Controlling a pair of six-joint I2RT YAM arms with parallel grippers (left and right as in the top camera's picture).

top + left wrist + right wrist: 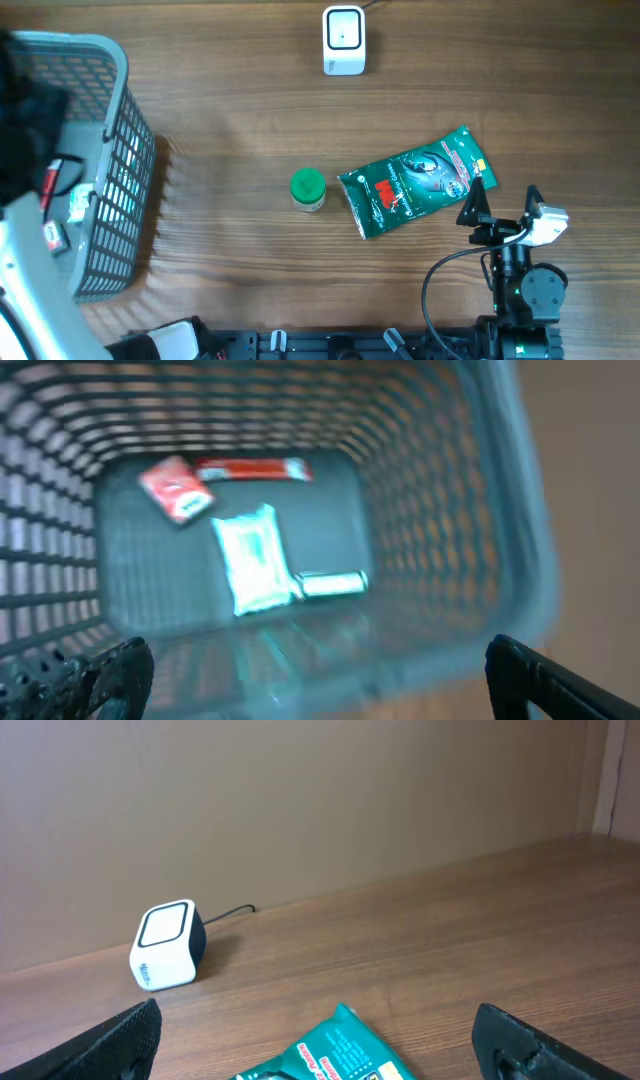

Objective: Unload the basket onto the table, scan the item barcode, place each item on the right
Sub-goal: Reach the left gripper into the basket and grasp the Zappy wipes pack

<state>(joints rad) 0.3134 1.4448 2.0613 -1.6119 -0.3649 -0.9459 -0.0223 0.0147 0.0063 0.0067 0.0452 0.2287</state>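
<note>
Well, the biggest thing is the brown wooden table (230, 130), and everything sits on it. Next is the grey plastic basket (120, 180) at the left side, out of the way, so things for scanning can wait in it or drop into it. The left gripper (320, 682) hangs over the basket with its two fingers spread wide and nothing between them. I think it looks down there to pick something. The green packet (415, 180) lies flat near the middle right of the table, tipped at a slant. I cannot see its barcode. The right gripper (505, 202) sits just beside the packet's right end, well above the table, with its fingers spread wide and nothing in them. It points level and holds still, but I guess this packet is the thing to scan. The white scanner box (343, 40) stands at the far edge, well apart from the packet, with its window facing up so a barcode can be held over it. The small jar with a green lid (308, 188) stands just left of the packet. Smallest are the red packs (175, 490) and a white pack (250, 560) on the basket floor.
</note>
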